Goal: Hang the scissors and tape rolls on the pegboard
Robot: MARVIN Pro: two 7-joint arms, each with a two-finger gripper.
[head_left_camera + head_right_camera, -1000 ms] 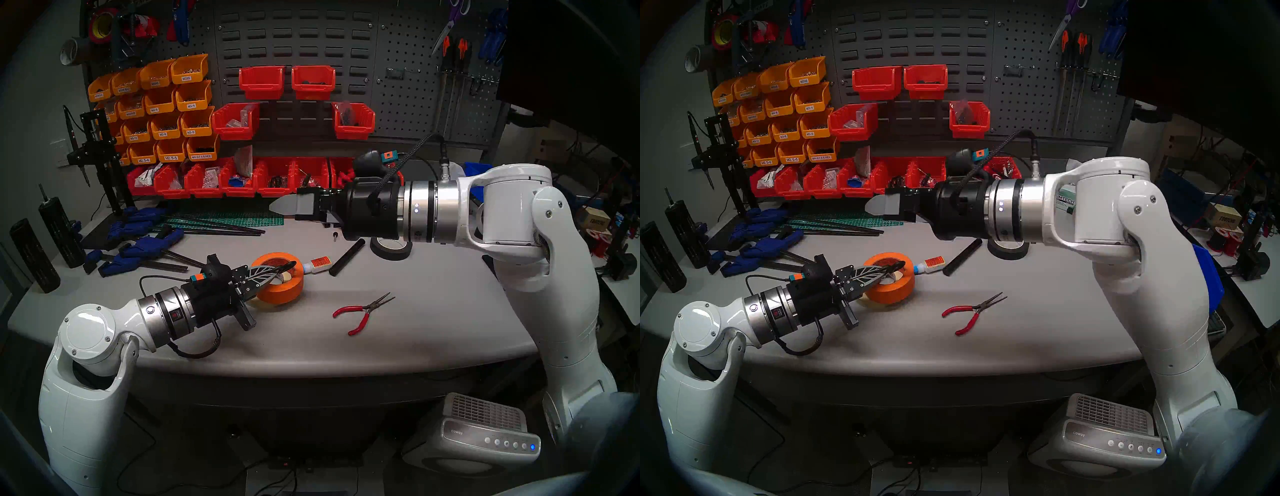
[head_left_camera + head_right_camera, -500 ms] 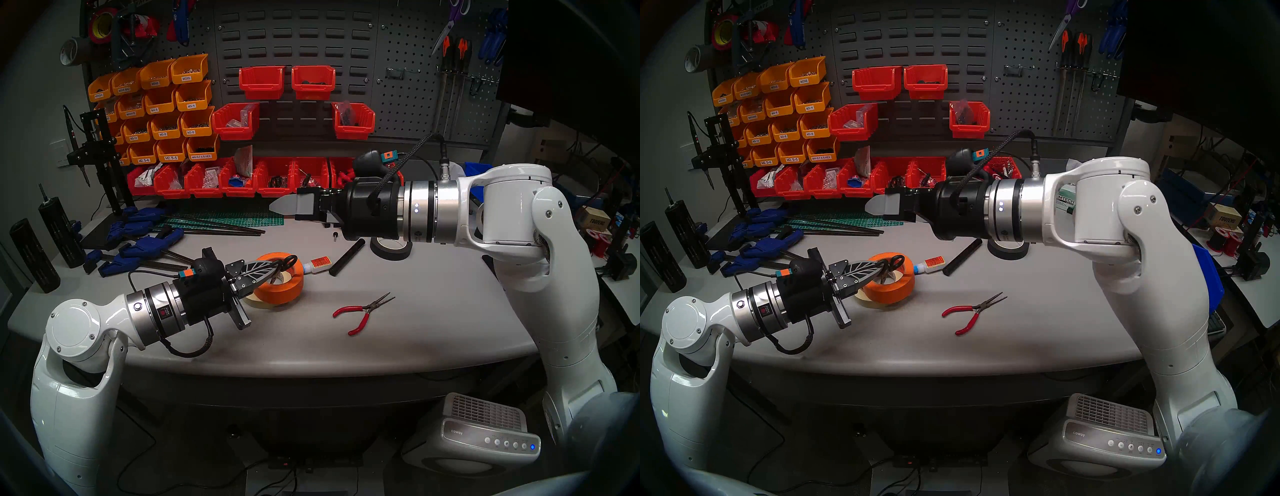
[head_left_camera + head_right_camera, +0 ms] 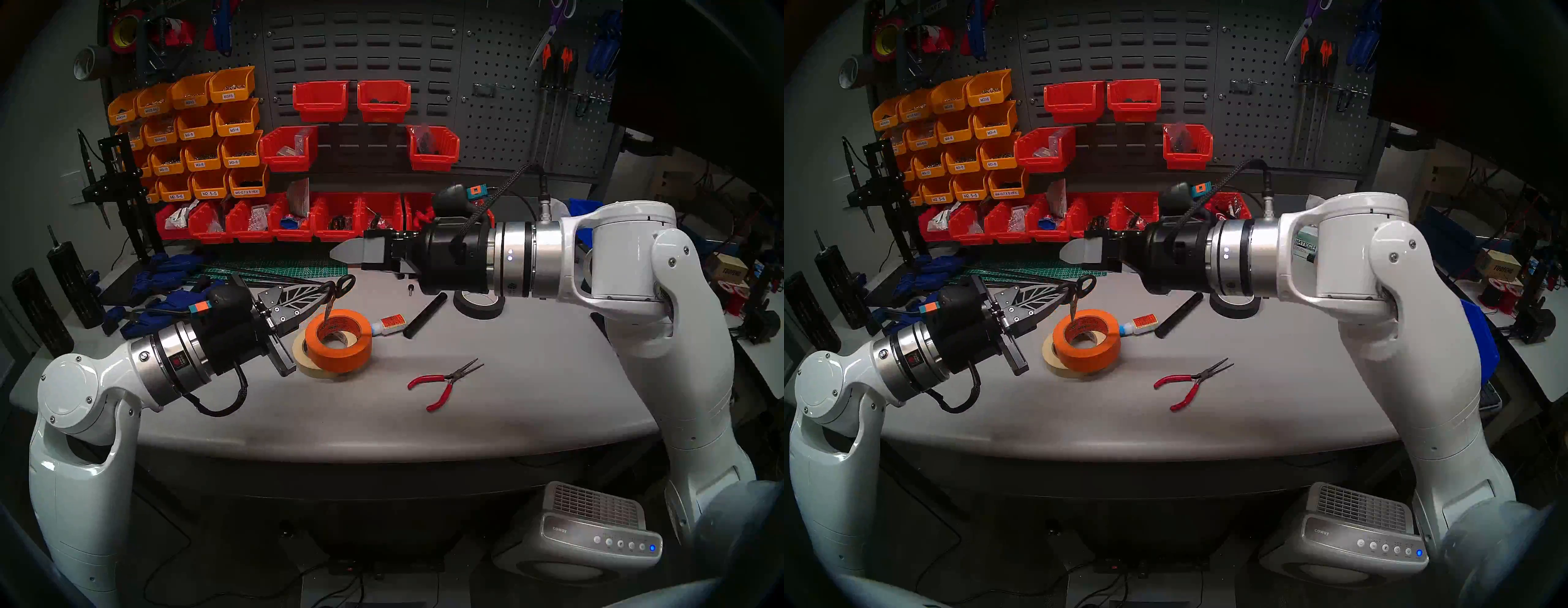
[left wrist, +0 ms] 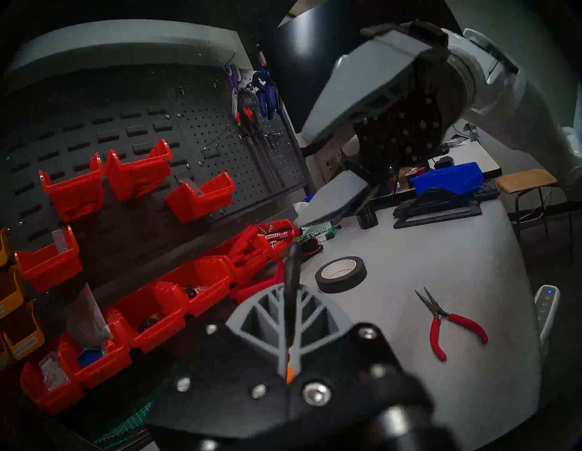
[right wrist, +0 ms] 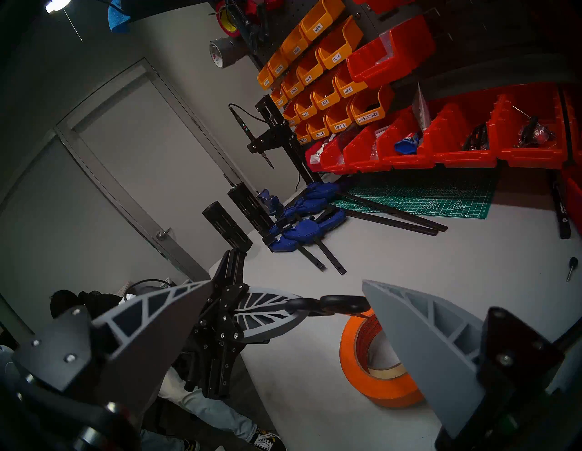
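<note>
A curved pale grey work surface (image 3: 488,407) is seen under dim light. Behind it, a dark grey louvred metal wall panel (image 3: 360,42) is mounted, carrying red plastic bins (image 3: 320,99) and yellow-orange labelled bins (image 3: 195,123). A green gridded cutting mat (image 5: 422,200) is laid at the back of the surface. A pale grey door with a round metal knob (image 5: 162,234) is set in a grey wall (image 5: 37,94). A bright ceiling lamp (image 5: 58,4) is lit. A white air purifier (image 3: 594,530) stands on the dark floor.

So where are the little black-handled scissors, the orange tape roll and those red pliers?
small black-handled scissors (image 3: 344,285): head left view, handle loop.
wide orange tape roll (image 3: 339,356): head left view, outer side wall.
red-handled needle-nose pliers (image 3: 441,395): head left view, lower handle.
</note>
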